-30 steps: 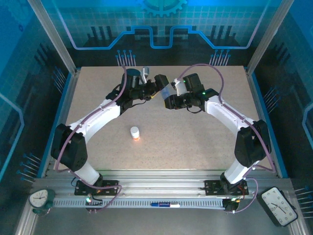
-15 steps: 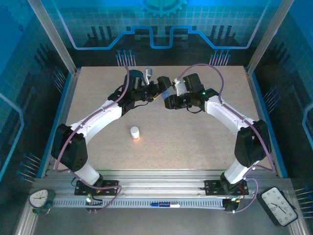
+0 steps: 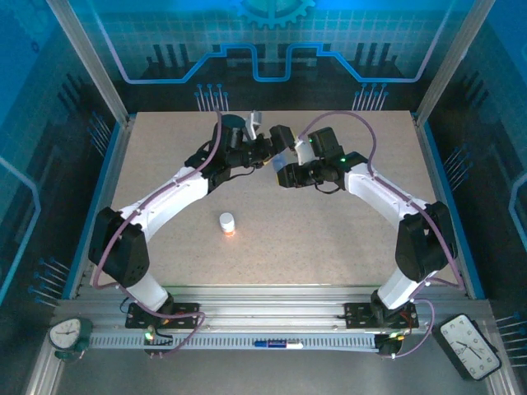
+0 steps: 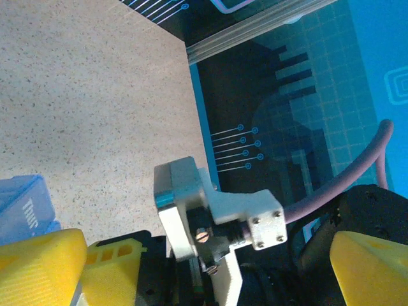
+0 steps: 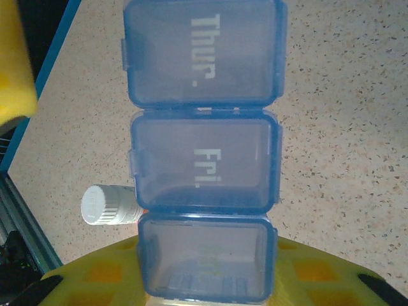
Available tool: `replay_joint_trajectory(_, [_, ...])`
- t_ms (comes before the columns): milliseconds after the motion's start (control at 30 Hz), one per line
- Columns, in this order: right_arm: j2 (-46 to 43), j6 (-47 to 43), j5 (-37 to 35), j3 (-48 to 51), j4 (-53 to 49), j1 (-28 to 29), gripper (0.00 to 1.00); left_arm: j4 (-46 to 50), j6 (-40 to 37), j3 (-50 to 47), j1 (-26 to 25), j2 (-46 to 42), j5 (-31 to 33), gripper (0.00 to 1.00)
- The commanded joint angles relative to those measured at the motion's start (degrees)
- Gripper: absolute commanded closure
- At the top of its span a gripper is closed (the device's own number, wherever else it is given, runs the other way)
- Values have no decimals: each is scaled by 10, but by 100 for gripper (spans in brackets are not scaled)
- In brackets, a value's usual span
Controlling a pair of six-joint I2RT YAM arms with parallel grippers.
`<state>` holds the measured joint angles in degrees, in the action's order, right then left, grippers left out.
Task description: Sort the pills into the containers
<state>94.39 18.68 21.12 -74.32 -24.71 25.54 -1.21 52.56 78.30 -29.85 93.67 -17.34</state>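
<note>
My right claw (image 5: 204, 284) is clamped tight on one end of the blue pill box (image 5: 204, 153). I hold it over the back middle of the surface (image 5: 338, 127). My left claw (image 4: 204, 271) is spread wide apart just beside the box.

The surface is sandy and speckled. A small orange bottle (image 3: 226, 222) with a white cap stands on it, nearer my bases. Blue walls (image 3: 272, 41) with grid lines stand all around.

The box is see-through blue. Its little lids are shut, and two read "Thur." and "Fri."
</note>
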Motion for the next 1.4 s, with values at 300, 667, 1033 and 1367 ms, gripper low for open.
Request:
replay_joint_trajectory(300, [-33, 30, 12, 1, 28, -21, 72, 29, -16, -26, -4, -20, 58, 1])
replay_joint_trajectory(667, [-35, 23, 16, -9, 19, -11, 72, 16, -18, -6, -4, -2, 47, 1])
replay_joint_trajectory(1033, [-24, 27, 13, -9, 25, -1, 72, 9, -17, 7, -4, 3, 35, 1])
replay_joint_trajectory(1367, [-20, 26, 8, -18, 21, 9, 72, 2, -14, 12, -4, 14, 28, 1])
